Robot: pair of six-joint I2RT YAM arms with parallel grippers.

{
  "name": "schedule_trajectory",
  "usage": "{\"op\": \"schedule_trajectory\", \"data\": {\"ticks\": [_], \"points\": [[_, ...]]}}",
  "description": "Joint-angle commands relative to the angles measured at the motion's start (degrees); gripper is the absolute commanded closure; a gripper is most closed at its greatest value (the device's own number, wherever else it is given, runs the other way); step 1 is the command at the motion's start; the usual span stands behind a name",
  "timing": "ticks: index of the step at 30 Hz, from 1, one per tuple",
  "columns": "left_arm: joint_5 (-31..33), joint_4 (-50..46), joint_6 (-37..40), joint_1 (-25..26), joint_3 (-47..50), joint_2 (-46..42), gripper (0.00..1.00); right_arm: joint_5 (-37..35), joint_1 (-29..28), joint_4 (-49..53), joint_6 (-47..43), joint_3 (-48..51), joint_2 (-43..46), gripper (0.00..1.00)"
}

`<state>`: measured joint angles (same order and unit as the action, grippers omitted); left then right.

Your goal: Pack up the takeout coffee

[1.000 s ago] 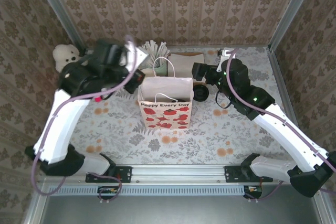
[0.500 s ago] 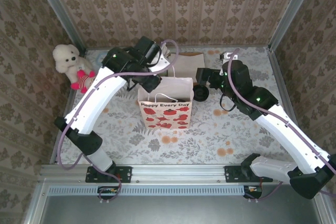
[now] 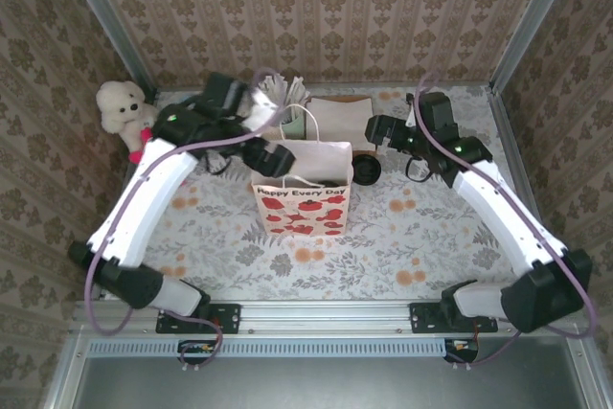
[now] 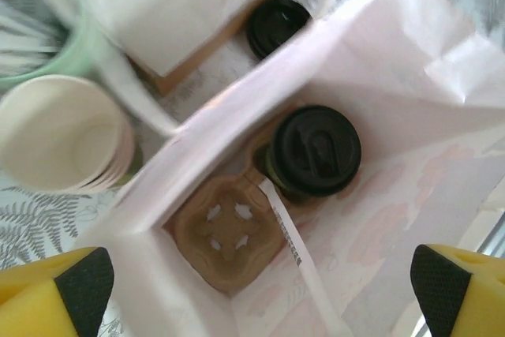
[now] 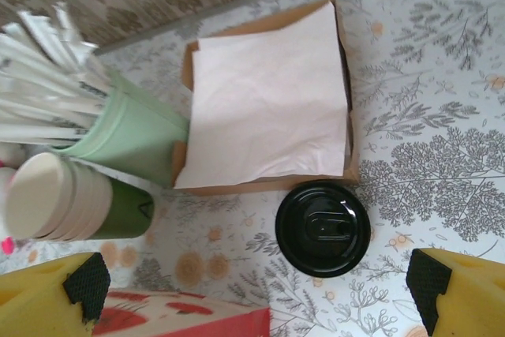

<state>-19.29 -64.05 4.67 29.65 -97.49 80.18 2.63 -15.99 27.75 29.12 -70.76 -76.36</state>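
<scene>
Takeout coffee (image 4: 314, 150), a dark green cup under a black lid, is seen upright inside the white paper bag (image 4: 442, 61). It is seated in one pocket of a brown cardboard carrier (image 4: 229, 230) at the bag's bottom, with an open pocket just beside it.

The left tool (image 4: 260, 290) is held above the bag's mouth. Its yellow fingers are spread wide to the two edges of the left wrist view, and nothing is gripped between them.

The right tool (image 5: 256, 290) is held over the desk (image 3: 402, 246) behind the bag, likewise spread wide with nothing in its grasp. Below it a flat black lid (image 5: 322, 228) is seen lying on the desk, just beside a brown tray of white napkins (image 5: 268, 104).

To the left of the tray a mint green cup (image 5: 126, 132) filled with wrapped straws is placed, and a stack of cream-lined cups (image 5: 55, 195) is set against it.

A white plush toy (image 3: 123, 107) is seated at the far left corner of the desk, well apart from the bag.
</scene>
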Motion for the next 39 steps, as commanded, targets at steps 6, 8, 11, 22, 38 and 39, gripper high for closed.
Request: {"op": "schedule_trajectory", "data": {"ticks": [6, 8, 11, 22, 38, 39], "points": [[11.4, 26.4, -26.2, -10.2, 19.8, -16.8, 0.0, 6.6, 4.3, -0.9, -11.4, -9.4, -20.9, 0.08], [16.9, 28.7, -37.5, -11.1, 23.8, -19.6, 0.0, 11.5, 6.8, -0.4, -18.1, -13.5, -26.6, 0.12], [17.7, 34.1, -45.7, -11.5, 29.2, -23.1, 0.0, 18.1, 11.7, -3.5, -18.8, -17.6, -33.5, 0.19], [22.0, 31.5, -52.8, -12.2, 30.6, -18.2, 0.0, 26.5, 13.0, 2.3, -22.0, -39.7, -54.8, 0.37], [22.1, 31.1, -54.2, -12.1, 28.6, -12.1, 0.0, 29.8, 11.2, 1.5, -19.3, -47.4, -62.0, 0.55], [22.1, 30.9, -54.1, -12.0, 28.8, -12.2, 0.0, 29.0, 11.2, 1.7, -18.7, -47.7, -62.4, 0.54]]}}
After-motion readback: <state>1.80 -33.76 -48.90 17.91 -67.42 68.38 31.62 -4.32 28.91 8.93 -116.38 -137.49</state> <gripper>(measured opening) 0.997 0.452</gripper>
